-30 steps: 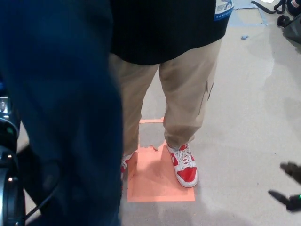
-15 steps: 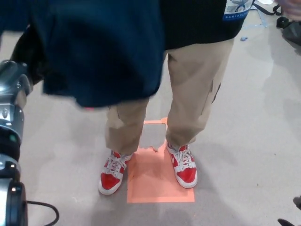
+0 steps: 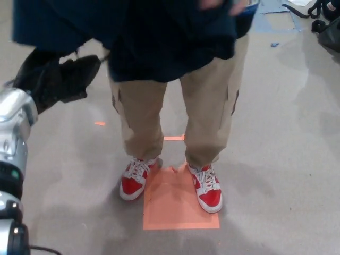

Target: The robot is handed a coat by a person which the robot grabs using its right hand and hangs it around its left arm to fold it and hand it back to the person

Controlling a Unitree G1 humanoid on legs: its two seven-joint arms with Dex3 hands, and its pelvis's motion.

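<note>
I see the coat bunched across the top, in front of the person standing there. My left hand sits just under its hem, fingers spread, gripping nothing. A blurred hand holds the coat's top edge. My right hand is out of view.

Coat: dark navy fabric, with no fastenings or markings discernible. Condition: bunched and folded over itself, not spread flat. Position: raised across the top of the view, in front of the person's torso, with its uneven lower edge hanging over the top of the khaki trousers. A blurred person's hand sits at its upper right edge. The coat's left portion extends above the robot's left hand; contact between them cannot be confirmed.
</note>
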